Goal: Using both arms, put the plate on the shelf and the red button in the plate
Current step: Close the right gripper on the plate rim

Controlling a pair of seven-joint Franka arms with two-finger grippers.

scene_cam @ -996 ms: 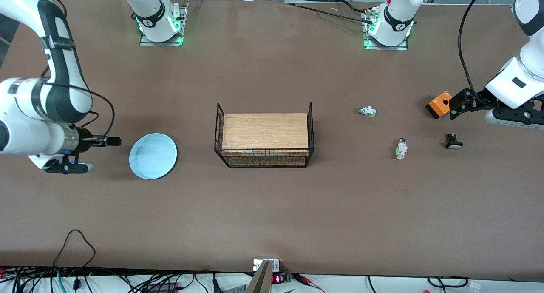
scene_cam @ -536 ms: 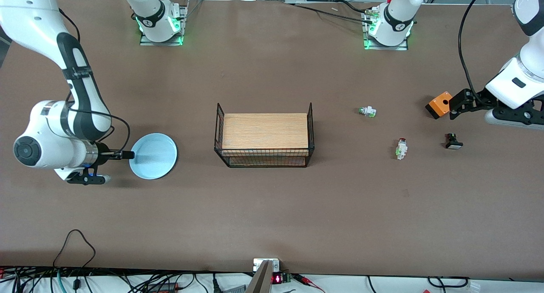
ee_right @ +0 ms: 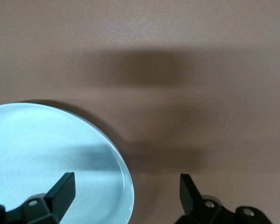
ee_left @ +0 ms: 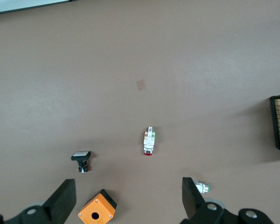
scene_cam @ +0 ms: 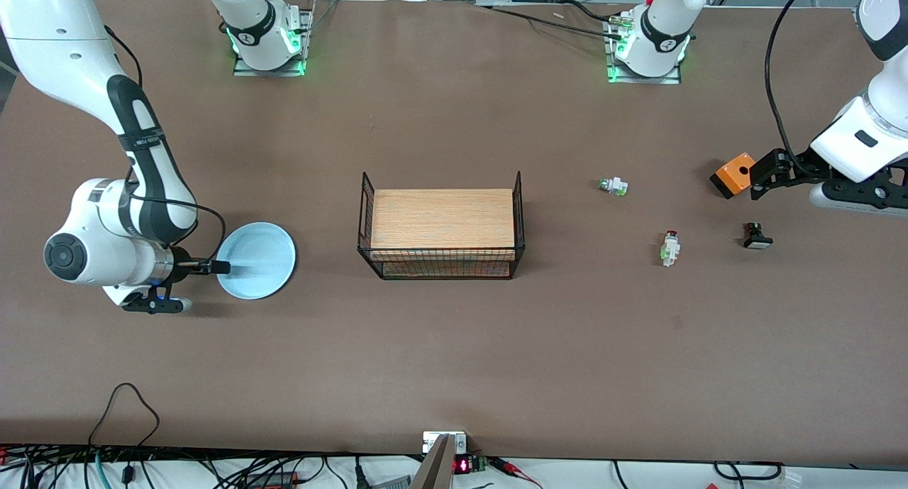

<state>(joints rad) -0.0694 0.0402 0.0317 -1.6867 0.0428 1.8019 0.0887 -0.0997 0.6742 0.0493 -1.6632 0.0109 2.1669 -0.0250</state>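
At the frame's left, the right gripper (scene_cam: 221, 267), jaws open, is straddling the plate (scene_cam: 257, 259) rim; the left gripper (scene_cam: 757, 177), also open, is waiting far right beside the orange box.

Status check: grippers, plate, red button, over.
Right gripper open, straddling plate rim. Left gripper open, waiting beside orange box. Red button untouched on table. Nothing blocking.

Pale-blue plate (scene_cam: 255, 260) lies flat near the tabletop's right-arm end; tiny red button (scene_cam: 669, 248) lies on its side toward the left-arm end.
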